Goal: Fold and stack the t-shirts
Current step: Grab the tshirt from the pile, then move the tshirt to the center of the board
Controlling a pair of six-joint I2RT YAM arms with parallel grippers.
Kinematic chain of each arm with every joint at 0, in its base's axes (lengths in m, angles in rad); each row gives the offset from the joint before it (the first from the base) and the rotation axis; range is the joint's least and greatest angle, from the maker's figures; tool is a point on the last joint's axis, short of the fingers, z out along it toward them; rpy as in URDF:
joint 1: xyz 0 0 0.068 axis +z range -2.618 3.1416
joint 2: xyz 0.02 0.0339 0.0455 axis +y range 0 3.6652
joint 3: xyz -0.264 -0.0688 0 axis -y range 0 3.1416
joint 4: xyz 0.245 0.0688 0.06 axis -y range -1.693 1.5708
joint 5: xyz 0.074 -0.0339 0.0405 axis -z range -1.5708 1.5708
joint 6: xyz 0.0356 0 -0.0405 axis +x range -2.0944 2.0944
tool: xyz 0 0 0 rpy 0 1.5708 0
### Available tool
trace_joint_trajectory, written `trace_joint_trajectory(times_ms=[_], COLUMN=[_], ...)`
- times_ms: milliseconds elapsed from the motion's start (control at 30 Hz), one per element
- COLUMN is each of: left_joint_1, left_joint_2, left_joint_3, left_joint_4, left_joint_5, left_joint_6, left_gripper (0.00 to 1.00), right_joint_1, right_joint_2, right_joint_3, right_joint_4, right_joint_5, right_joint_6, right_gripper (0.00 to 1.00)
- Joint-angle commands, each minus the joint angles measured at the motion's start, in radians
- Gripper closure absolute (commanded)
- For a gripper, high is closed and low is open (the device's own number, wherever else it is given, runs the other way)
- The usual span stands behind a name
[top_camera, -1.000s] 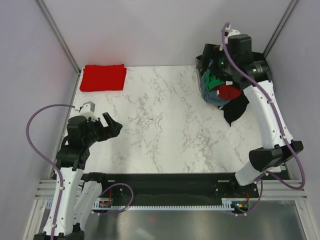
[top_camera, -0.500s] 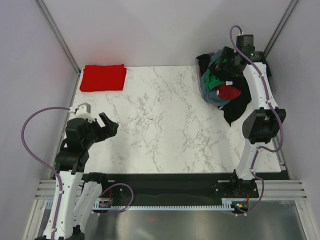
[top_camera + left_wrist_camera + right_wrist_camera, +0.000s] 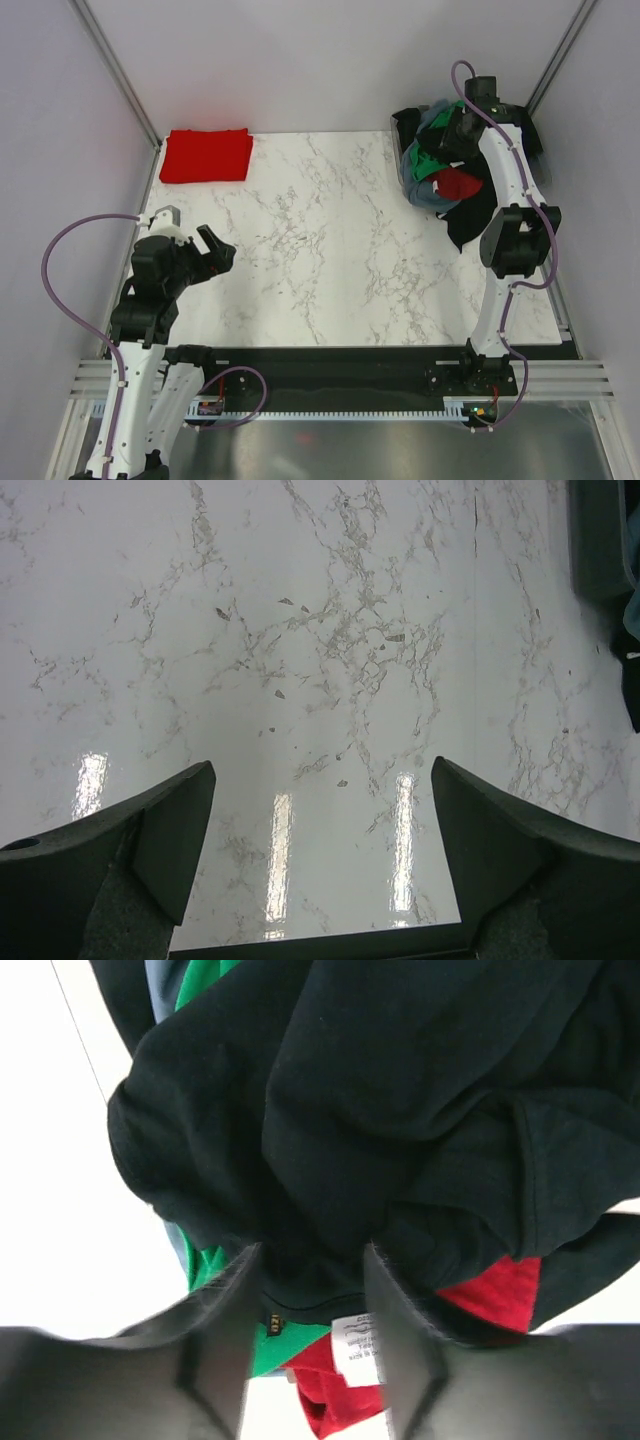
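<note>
Bright, even overhead light; the table [image 3: 300,630] shows three glare streaks (left wrist view); right wrist foreground blurs.

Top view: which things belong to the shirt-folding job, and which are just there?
Job: folded red shirt; heap of unfolded shirts; black shirt between the right gripper's closing fingers; left gripper, open and empty.
Just there: marble table; metal frame.

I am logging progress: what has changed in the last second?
The right arm folded up, its elbow coming in toward the pile; the right hand is now closing on the black shirt. The left hand drew back slightly, open. The folded red shirt stayed.
</note>
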Motion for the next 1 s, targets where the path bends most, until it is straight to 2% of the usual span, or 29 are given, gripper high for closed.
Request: trace_joint_trajectory(times_ms=[0, 33, 133, 167, 467, 600, 633, 700, 733, 767, 800, 833, 867, 967], left_joint_1=[-0.001, -0.001, -0.001, -0.001, -0.001, -0.001, -0.001, -0.002, -0.002, -0.004, -0.004, -0.005, -0.006, -0.007], left_joint_2=[-0.006, -0.004, -0.009, -0.007, -0.006, -0.001, -0.001, 0.002, 0.004, 0.004, 0.007, 0.01, 0.01, 0.011], left_joint_3=[0.02, 0.019, 0.017, 0.017, 0.019, 0.019, 0.017, 0.017, 0.019, 0.019, 0.019, 0.019, 0.019, 0.017], left_joint_4=[0.001, 0.001, -0.001, 0.001, 0.001, -0.001, -0.001, -0.002, -0.001, -0.002, -0.001, -0.001, -0.002, -0.002], left_joint_5=[-0.015, -0.014, -0.014, -0.014, -0.016, -0.019, -0.019, -0.02, -0.019, -0.019, -0.017, -0.017, -0.019, -0.02], left_joint_6=[-0.024, -0.024, -0.023, -0.024, -0.026, -0.024, -0.026, -0.026, -0.027, -0.026, -0.027, -0.026, -0.026, -0.029], left_gripper=[0.04, 0.04, 0.04, 0.04, 0.05, 0.05, 0.05, 0.05, 0.05, 0.05, 0.05, 0.06, 0.06, 0.06], right_joint_1=[0.001, 0.001, 0.001, 0.001, 0.001, 0.009, 0.015, 0.051, 0.07, 0.113, 0.13, 0.136, 0.136, 0.134], right_joint_2=[-0.025, -0.038, -0.067, -0.084, -0.232, -0.358, -0.433, -0.575, -0.629, -0.748, -0.749, -0.854, -0.893, -1.004], right_joint_3=[0.006, -0.002, -0.022, -0.027, 0.039, 0.156, 0.168, 0.138, 0.11, 0.026, -0.018, -0.051, -0.075, -0.077], right_joint_4=[0.006, 0.007, 0.006, 0.001, 0.001, 0.085, 0.112, 0.222, 0.272, 0.41, 0.484, 0.554, 0.669, 0.814], right_joint_5=[-0.006, -0.007, -0.007, -0.001, -0.017, -0.176, -0.222, -0.276, -0.355, -0.4, -0.423, -0.449, -0.522, -0.624], right_joint_6=[-0.002, -0.003, -0.011, -0.008, 0.017, -0.008, -0.008, 0.0, 0.001, 0.027, 0.055, 0.093, 0.13, 0.193], right_gripper=[0.58, 0.72, 0.96, 1.0, 1.0, 1.0, 1.0, 1.0, 1.0, 1.0, 1.0, 1.0, 1.0, 1.0])
